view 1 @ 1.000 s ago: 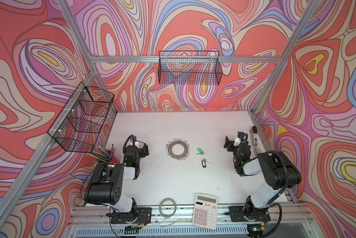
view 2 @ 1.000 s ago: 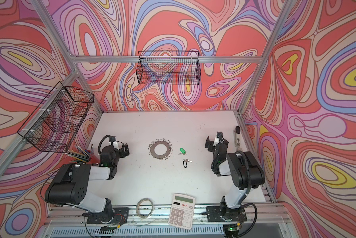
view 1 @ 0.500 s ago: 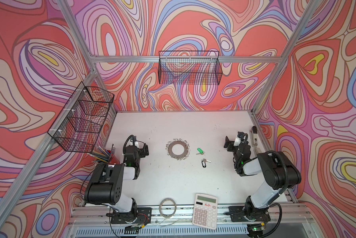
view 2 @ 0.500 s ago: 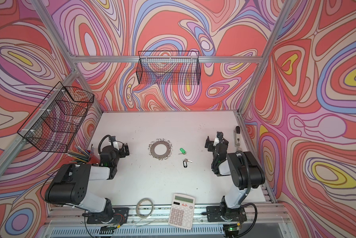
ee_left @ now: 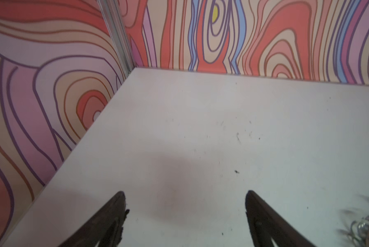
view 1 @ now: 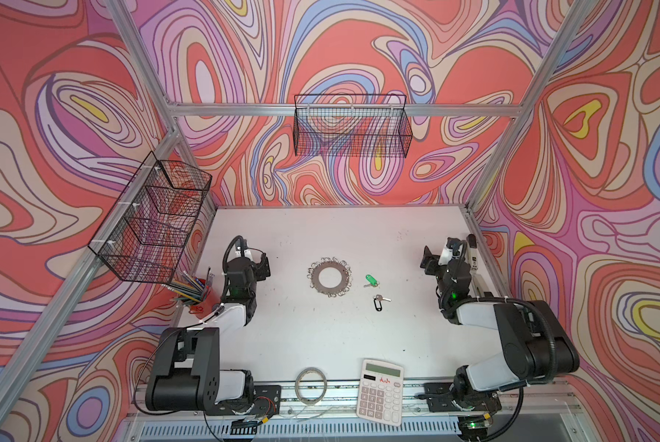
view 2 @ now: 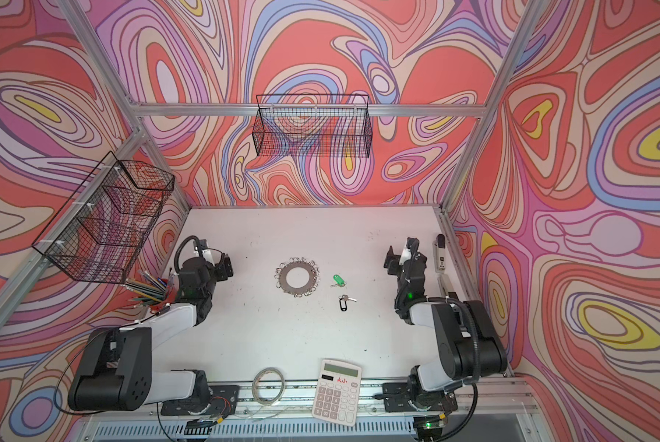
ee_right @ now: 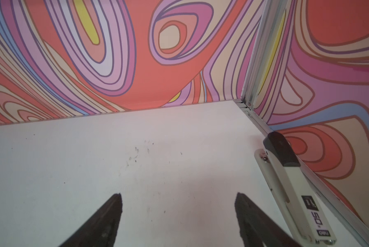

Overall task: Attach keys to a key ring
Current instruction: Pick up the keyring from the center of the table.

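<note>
The key ring [view 1: 330, 277] lies flat near the middle of the white worktop [view 1: 320, 336], its rim fringed with small wire clips. The green-tagged key [view 1: 371, 280] lies just beside it on the right arm's side, apart from the clips. The black-tagged key [view 1: 378, 302] lies near the green one, a little closer to the arm bases (neither key is hooked to anything).

The left tool [ee_left: 184, 196] is released: its jaws stand apart over bare worktop with nothing between them. It is well apart from the ring, though a few blurred clips show at the edge of the left wrist view.

The right tool [ee_right: 178, 197] is likewise released and grasps nothing. A white stapler [ee_right: 296, 192] lies beside it along the worktop's edge.

A calculator [view 1: 381, 390] and a thin plain hoop [view 1: 312, 384] lie at the near edge.
</note>
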### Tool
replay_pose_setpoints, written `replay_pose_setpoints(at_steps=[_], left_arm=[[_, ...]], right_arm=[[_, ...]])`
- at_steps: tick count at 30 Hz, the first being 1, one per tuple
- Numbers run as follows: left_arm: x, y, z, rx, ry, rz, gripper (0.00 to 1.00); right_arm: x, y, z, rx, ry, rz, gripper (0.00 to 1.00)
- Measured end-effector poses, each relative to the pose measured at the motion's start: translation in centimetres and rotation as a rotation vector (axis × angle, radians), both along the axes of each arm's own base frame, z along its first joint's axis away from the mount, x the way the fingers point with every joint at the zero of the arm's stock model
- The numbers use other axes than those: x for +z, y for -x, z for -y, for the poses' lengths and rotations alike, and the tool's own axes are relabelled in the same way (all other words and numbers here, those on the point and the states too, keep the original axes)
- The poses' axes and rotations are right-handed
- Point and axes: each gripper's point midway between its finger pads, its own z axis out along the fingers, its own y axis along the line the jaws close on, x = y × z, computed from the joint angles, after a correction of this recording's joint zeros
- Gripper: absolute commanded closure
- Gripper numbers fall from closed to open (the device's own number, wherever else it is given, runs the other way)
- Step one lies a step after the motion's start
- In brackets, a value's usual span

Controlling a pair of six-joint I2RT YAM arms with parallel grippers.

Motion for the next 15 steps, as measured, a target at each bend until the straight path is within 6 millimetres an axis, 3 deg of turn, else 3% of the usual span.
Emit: replay_pose_setpoints(at_steps=[3, 6, 10, 15], left_arm=[[3.1, -0.9, 0.0, 0.017, 0.047, -0.026, 0.26], [3.7, -0.7, 0.7, 0.008, 0.116, -0.098, 0.28], [1.5, 1.1, 2.2, -0.022, 0.23, -0.256, 0.28], [-1.2, 3.4, 5.3, -0.106, 0.378, -0.446, 0.34]], right_arm=[[3.9, -2.1, -1.3, 0.057, -0.066, -0.004, 0.21], [5.6, -3.0, -3.2, 0.147, -0.141, -0.05, 0.24], [4.1, -2.7, -6.3, 0.274, -0.224, -0.197, 0.25], [0.5, -1.1, -12.4, 0.442, -0.276, -0.419, 0.23]])
